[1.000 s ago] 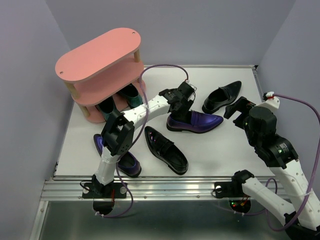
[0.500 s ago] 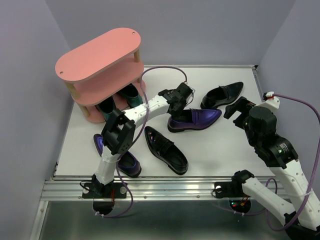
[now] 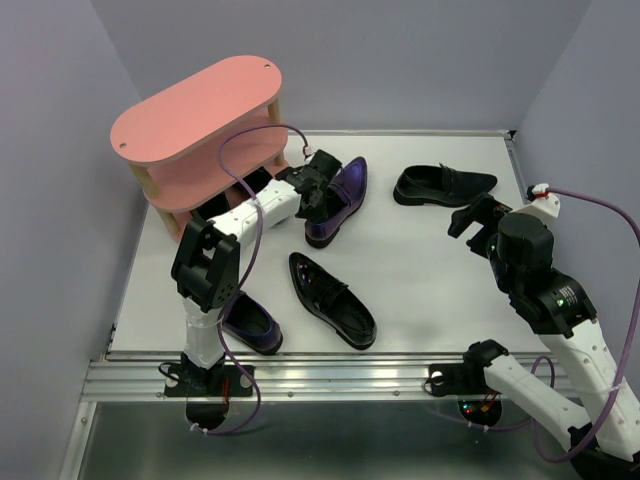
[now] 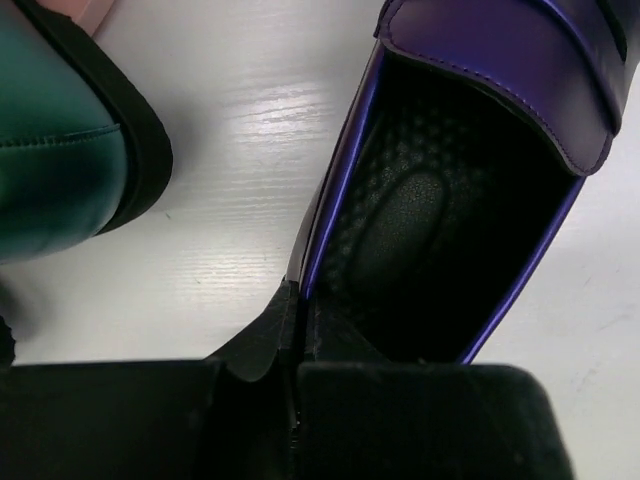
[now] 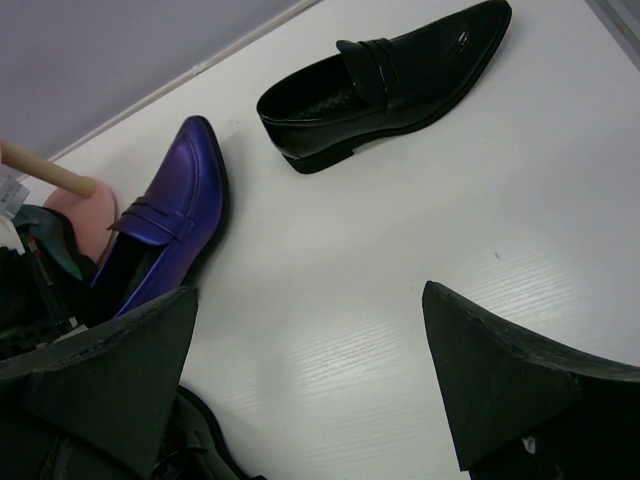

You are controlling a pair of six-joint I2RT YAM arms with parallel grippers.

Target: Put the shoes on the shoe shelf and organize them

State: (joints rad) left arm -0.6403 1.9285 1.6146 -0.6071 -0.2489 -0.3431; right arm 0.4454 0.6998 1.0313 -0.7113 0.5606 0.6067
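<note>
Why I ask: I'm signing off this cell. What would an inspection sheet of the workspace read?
Surface: white table.
Job's things: pink shelf, top board bare; green shoe by its bottom board; purple shoe held near the shelf; second purple shoe by the left arm's base; black shoe mid-table; another black shoe further back.
Clutter: nothing seen.
Jaws: left arm has them shut on the purple shoe's rim; right arm has them open, holding nothing.
Cables: purple cable loops over the left arm; a second cable runs off the right arm.
Surroundings: lilac walls; metal rail at the near edge.
</note>
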